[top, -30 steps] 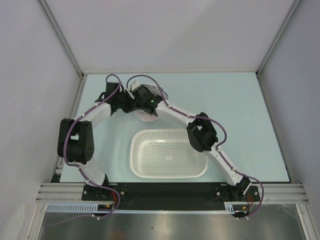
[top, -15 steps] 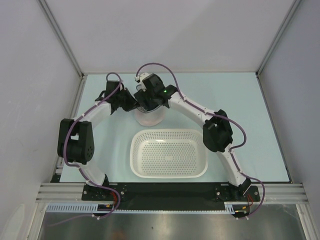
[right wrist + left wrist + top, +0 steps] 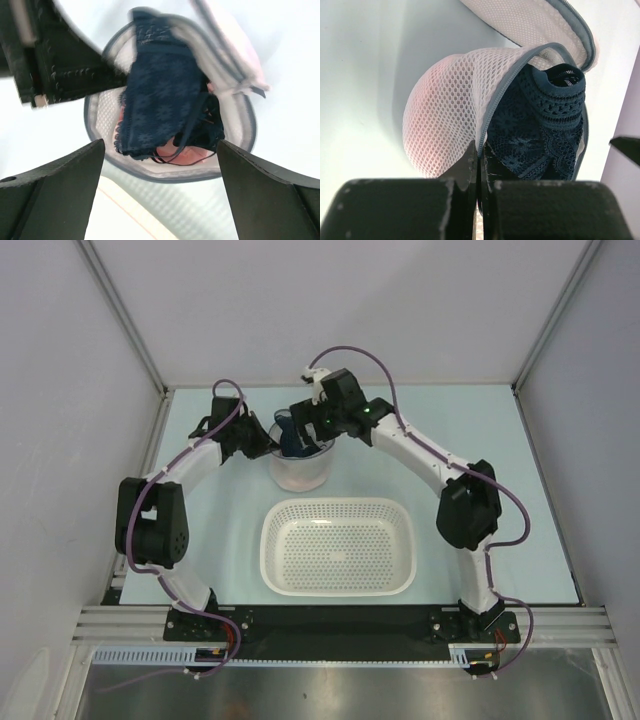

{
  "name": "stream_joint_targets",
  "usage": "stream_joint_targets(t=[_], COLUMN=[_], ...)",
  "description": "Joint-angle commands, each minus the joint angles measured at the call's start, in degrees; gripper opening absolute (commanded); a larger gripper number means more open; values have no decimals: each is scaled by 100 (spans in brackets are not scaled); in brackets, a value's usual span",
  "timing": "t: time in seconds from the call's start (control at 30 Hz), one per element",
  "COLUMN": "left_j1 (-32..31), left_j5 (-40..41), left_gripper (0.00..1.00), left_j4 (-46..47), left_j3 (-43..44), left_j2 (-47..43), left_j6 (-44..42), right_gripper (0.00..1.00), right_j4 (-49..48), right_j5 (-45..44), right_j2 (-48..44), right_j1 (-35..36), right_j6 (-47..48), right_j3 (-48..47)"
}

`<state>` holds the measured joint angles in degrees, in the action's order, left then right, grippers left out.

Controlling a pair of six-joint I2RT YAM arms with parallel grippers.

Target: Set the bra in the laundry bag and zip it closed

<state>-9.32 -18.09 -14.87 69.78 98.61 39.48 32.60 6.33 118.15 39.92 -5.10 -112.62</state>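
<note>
On the pale blue table [image 3: 500, 490] the laundry bag [image 3: 300, 476] stands upright, mouth up. The bra [image 3: 540, 130] stands lengthwise inside, top poking out. The left gripper [image 3: 479, 160] pinches the bag's rim, and the right gripper [image 3: 160, 145] hangs spread wide above it.

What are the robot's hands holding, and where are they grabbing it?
The left gripper pinches the laundry bag by its zip rim, at the open mouth. The right gripper is open above the bag and holds nothing; the bra is in the bag.
</note>
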Motion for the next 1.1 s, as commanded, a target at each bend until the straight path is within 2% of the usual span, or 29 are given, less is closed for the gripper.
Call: stream_joint_targets(t=[0.0, 0.03, 0.13, 0.17, 0.2, 0.23, 0.3, 0.33, 0.43, 0.5, 0.6, 0.73, 0.93, 1.07], left_j1=[-8, -17, -17, -17, -17, -17, -8, -17, -17, -26, -122, -315, -395, -500], left_j5=[42, 33, 112, 182, 252, 375, 481, 516, 806, 982, 834, 596, 727, 1096], left_gripper=[0, 1, 12, 22, 28, 39, 51, 60, 71, 73, 78, 87, 86, 88], left_j4=[-94, -112, -165, -200, -287, -305, -375, -411, -613, -622, -516, -1218, -1729, -1826], left_j3=[255, 273, 273, 282, 282, 291, 291, 291, 387, 440, 667, 1555, 2206, 2294], left_j2=[-122, -131, -236, -272, -315, -403, -509, -579, -877, -1202, -1353, -660, 61, 79], left_j6=[-257, -283, -397, -459, -503, -538, -670, -705, -889, -1056, -1355, -1637, -1838, -2014], right_gripper=[95, 93, 91, 91, 90, 90, 88, 87, 82, 76, 74, 74, 73, 73], right_j4=[-982, -1097, -1405, -1423, -1440, -1493, -1765, -1818, -1889, -1898, -1784, -1687, -1792, -1792], right_j5=[896, 923, 932, 1027, 1072, 1159, 1519, 1581, 1775, 1705, 1556, 1503, 1731, 1767], right_j2=[-555, -617, -723, -671, -635, -600, -478, -425, -231, -213, -222, -205, -64, 24], right_j1=[-695, -844, -1003, -1030, -1056, -1074, -1118, -1118, -1101, -1109, -1118, -1118, -1109, -1092], right_j6=[-1588, -1764, -2073, -2117, -2196, -2231, -2337, -2450, -2557, -2557, -2469, -2416, -2469, -2452], right_j3=[784, 959, 1400, 1435, 1479, 1506, 1567, 1550, 1462, 1462, 1471, 1488, 1445, 1330])
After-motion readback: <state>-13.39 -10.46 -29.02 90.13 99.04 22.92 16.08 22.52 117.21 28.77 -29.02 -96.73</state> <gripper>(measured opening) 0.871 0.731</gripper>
